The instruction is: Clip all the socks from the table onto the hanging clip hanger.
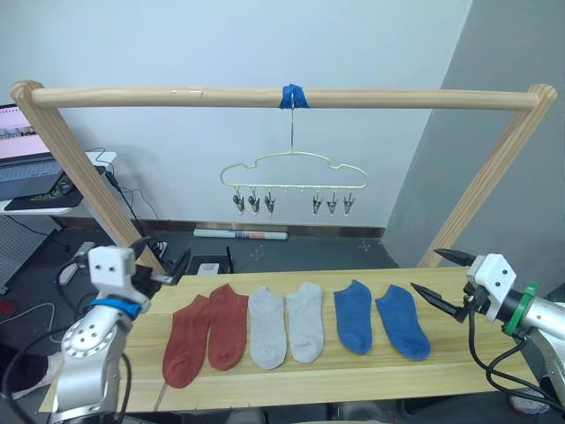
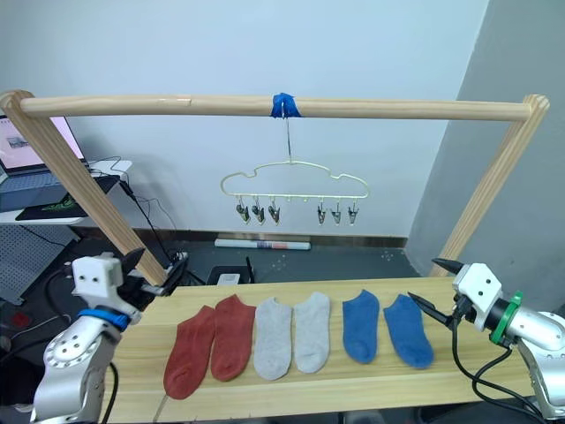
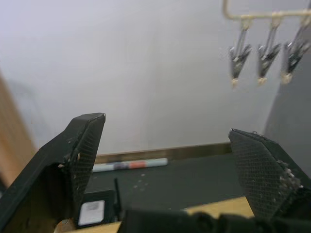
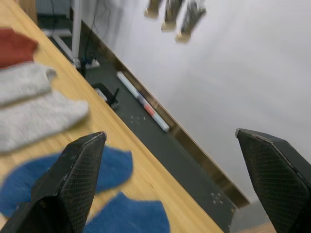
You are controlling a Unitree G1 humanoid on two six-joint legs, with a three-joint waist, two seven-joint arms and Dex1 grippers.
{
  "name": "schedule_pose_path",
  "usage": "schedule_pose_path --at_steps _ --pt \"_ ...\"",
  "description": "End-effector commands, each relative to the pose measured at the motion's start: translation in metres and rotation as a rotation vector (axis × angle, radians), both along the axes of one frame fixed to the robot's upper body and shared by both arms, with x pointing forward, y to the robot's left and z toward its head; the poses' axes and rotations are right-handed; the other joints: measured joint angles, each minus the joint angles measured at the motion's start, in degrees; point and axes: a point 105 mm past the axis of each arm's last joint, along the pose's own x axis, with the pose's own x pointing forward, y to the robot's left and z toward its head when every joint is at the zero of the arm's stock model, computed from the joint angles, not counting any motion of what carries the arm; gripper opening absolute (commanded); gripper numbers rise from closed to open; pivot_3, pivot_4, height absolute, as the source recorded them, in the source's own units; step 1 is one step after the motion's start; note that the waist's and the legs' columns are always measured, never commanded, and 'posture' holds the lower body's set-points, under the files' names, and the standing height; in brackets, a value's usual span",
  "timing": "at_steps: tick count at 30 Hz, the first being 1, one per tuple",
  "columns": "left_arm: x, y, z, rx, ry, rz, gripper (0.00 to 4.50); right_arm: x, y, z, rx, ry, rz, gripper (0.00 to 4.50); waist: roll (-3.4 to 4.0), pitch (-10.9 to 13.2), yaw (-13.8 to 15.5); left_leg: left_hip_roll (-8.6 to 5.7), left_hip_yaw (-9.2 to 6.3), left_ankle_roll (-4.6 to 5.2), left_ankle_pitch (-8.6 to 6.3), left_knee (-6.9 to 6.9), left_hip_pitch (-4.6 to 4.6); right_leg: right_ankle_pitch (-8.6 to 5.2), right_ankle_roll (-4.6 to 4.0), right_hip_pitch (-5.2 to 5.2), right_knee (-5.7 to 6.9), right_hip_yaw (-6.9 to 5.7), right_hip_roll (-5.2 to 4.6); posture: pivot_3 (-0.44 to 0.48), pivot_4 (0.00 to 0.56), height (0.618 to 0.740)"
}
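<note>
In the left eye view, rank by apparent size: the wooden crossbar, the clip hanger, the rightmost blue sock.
1. Wooden crossbar, largest.
2. Clip hanger.
3. Rightmost blue sock, smallest, though it lies nearer the camera, so this gap is unsure.

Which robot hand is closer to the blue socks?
The right. The right gripper hovers open just beside the blue socks; the left gripper, also open, is past the red socks.

Wooden pole frame [image 1: 265,96]: horizontal bar across the upper frame, slanted legs at both sides. Blue tape [image 1: 293,96]: wrapped at the bar's middle. Laptop [image 1: 22,150]: open, far left edge. White tube [image 1: 240,234]: on the dark floor, along the wall, centre.
</note>
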Motion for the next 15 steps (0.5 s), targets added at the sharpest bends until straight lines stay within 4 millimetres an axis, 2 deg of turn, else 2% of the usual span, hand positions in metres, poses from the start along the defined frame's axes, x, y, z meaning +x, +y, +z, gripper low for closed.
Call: schedule_pose_path --at_steps 1,3,4,5,6,9,12,13,15 --pt "0.009 -0.014 0.025 0.043 -0.072 -0.005 4.50 -0.003 0.026 0.031 0.062 -0.071 0.046 4.49 -0.03 0.90 -0.41 0.01 -0.02 0.00 0.00 0.01 0.02 0.01 0.01 0.02 0.01 0.01 0.03 -0.195 0.092 0.740" --pt "0.012 -0.020 0.035 0.040 -0.107 -0.015 4.50 -0.006 0.045 0.041 0.116 -0.072 0.073 4.49 -0.07 1.68 -0.84 0.03 -0.04 -0.01 0.01 -0.01 0.01 0.00 0.01 0.00 0.01 0.04 0.06 -0.205 0.135 0.740" --pt "0.013 -0.021 0.038 0.033 -0.114 -0.017 4.50 -0.007 0.053 0.045 0.134 -0.072 0.085 4.49 -0.11 2.30 -1.19 0.05 -0.05 -0.01 0.00 -0.01 -0.01 0.00 0.00 -0.02 0.01 0.04 0.09 -0.205 0.135 0.740" --pt "0.013 -0.021 0.043 0.016 -0.131 -0.009 4.50 -0.009 0.062 0.050 0.153 -0.076 0.102 4.49 -0.17 3.02 -1.45 0.06 -0.03 -0.01 0.00 -0.02 -0.04 0.00 0.00 -0.06 0.00 0.10 0.11 -0.216 0.176 0.740" --pt "0.015 -0.020 0.046 0.009 -0.140 0.004 4.50 -0.009 0.070 0.055 0.172 -0.080 0.113 4.49 -0.15 3.83 -1.63 0.06 0.03 -0.01 0.00 -0.04 -0.23 0.01 0.01 -0.25 -0.01 0.19 0.13 -0.216 0.176 0.740" --pt "0.016 -0.021 0.054 -0.022 -0.163 0.020 4.50 -0.010 0.085 0.064 0.198 -0.080 0.130 4.49 0.05 5.17 -2.25 0.06 0.09 0.00 0.01 0.04 -0.77 0.33 0.54 -0.72 -0.01 0.41 0.22 -0.225 0.215 0.740" --pt "0.017 -0.023 0.065 -0.032 -0.203 0.021 4.50 -0.010 0.097 0.076 0.229 -0.091 0.143 4.49 -0.20 7.46 -2.52 0.03 0.19 0.01 -0.01 0.03 -1.04 0.34 0.59 -1.00 -0.06 0.56 0.20 -0.235 0.268 0.740" --pt "0.018 -0.026 0.067 -0.051 -0.210 0.009 4.12 -0.010 0.100 0.079 0.236 -0.095 0.148 4.50 -0.20 8.00 -2.52 0.03 0.23 0.01 -0.01 0.03 -1.08 0.34 0.59 -1.04 -0.06 0.59 0.18 -0.235 0.268 0.740" --pt "0.019 -0.029 0.070 -0.074 -0.213 -0.007 3.65 -0.010 0.104 0.082 0.244 -0.095 0.151 4.50 -0.21 8.80 -2.52 0.01 0.28 0.01 -0.01 0.04 -1.37 0.41 0.49 -1.33 -0.05 0.62 0.15 -0.237 0.278 0.740"
